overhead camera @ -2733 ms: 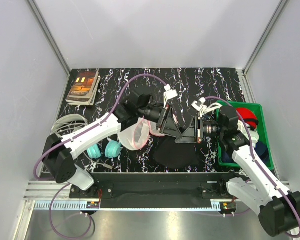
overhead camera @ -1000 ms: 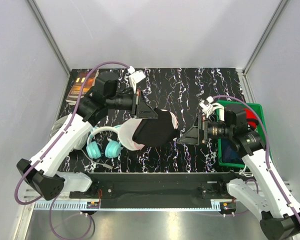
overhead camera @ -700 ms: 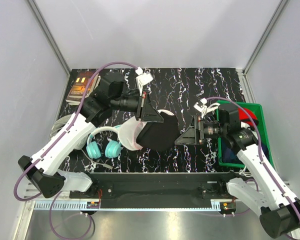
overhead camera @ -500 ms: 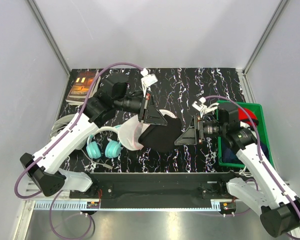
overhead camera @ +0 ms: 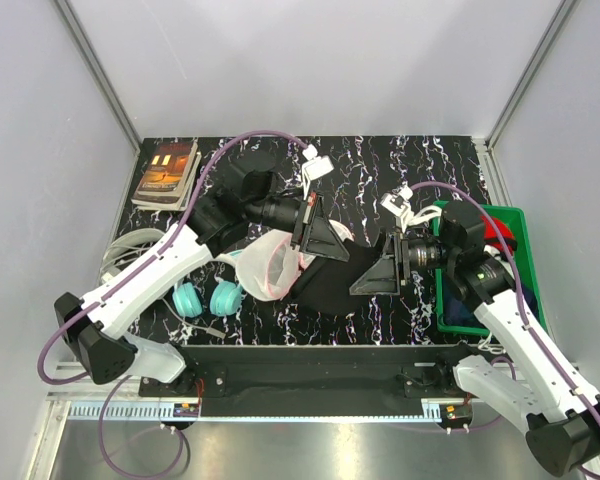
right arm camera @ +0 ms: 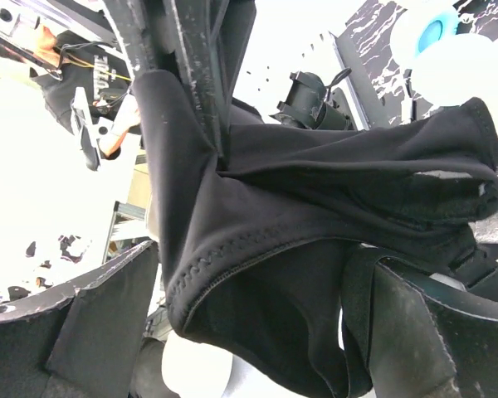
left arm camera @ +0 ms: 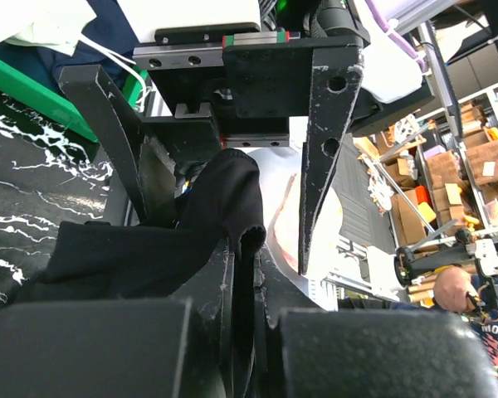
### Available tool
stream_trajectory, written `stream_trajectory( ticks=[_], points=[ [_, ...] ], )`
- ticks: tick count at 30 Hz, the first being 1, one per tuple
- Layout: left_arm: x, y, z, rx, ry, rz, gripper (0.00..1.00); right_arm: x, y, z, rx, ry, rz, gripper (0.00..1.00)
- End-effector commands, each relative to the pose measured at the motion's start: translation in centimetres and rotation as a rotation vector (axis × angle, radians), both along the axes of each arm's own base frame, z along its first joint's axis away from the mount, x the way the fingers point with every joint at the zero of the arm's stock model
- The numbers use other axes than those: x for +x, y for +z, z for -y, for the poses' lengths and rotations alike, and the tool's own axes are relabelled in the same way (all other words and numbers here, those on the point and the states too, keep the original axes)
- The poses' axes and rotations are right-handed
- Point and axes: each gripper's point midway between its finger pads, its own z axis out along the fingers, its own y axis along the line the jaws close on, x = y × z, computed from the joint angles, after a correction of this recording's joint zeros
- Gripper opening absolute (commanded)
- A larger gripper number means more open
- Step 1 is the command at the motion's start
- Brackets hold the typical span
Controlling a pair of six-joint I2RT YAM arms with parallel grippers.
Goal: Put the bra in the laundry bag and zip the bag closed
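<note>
We are in a robotics lab, at a test cell built around a table [overhead camera: 420,170] with a black marbled top. White wall panels [overhead camera: 310,60] framed by aluminium posts [overhead camera: 100,75] close off the table's far side and both flanks. Along the table's near edge runs a metal rail [overhead camera: 310,412], and two white robot arms are mounted there, the left arm [overhead camera: 150,280] and the right arm [overhead camera: 520,335], trailing purple cables [overhead camera: 265,133]. Beyond the table, the left wrist view shows us stacked cardboard boxes [left arm camera: 448,170] and a person in a navy shirt [left arm camera: 490,332] among other equipment.
</note>
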Motion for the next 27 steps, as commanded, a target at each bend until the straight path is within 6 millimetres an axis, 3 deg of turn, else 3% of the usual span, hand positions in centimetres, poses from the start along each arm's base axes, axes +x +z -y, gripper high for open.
stream_trajectory(
  ticks=[1,7,10,14,15,17,18,19,22,23,25,27],
  points=[
    [-0.8,0.9,0.3,-0.046,-0.057,0.014,0.0,-0.4,2.0,-0.1,0.045,0.028,0.112,0.94],
    [-0.8,-0.1,0.6,-0.031,-0.077,-0.003,0.0,-0.4,1.7,-0.1,0.045,0.022,0.138,0.75],
    [-0.6,-0.6,0.9,-0.021,-0.079,-0.015,0.0,-0.3,1.7,-0.1,0.045,0.015,0.137,0.55],
    [-0.4,-1.0,1.1,-0.015,-0.076,-0.018,0.0,-0.3,1.2,-0.1,0.041,0.009,0.104,0.46],
    [-0.3,-1.0,1.1,-0.016,-0.078,-0.017,0.0,-0.3,1.3,-0.2,0.048,0.008,0.107,0.32],
    [-0.3,-1.2,1.2,-0.015,-0.079,-0.013,0.0,-0.2,0.7,-0.2,0.041,0.0,0.081,0.19],
    [-0.1,-1.4,1.2,-0.011,-0.07,-0.012,0.0,0.0,0.6,-0.2,0.042,-0.007,0.075,0.01],
    [0.2,-1.5,1.2,-0.009,-0.054,-0.008,0.02,0.2,0.2,-0.3,0.036,-0.021,0.057,0.0],
    [1.9,-2.0,0.5,0.01,0.038,0.008,0.22,0.7,-0.7,-0.3,0.023,-0.056,0.018,0.0],
    [2.4,-2.2,0.1,0.017,0.068,0.013,0.37,0.7,-1.0,-0.4,0.019,-0.064,0.013,0.0],
    [4.2,-2.3,-1.2,0.028,0.162,0.047,0.47,1.2,-1.9,-0.4,0.006,-0.094,-0.007,0.0],
    [6.0,-2.4,-2.6,0.042,0.246,0.055,0.67,1.7,-2.6,-0.4,-0.006,-0.128,-0.023,0.0]
  ],
)
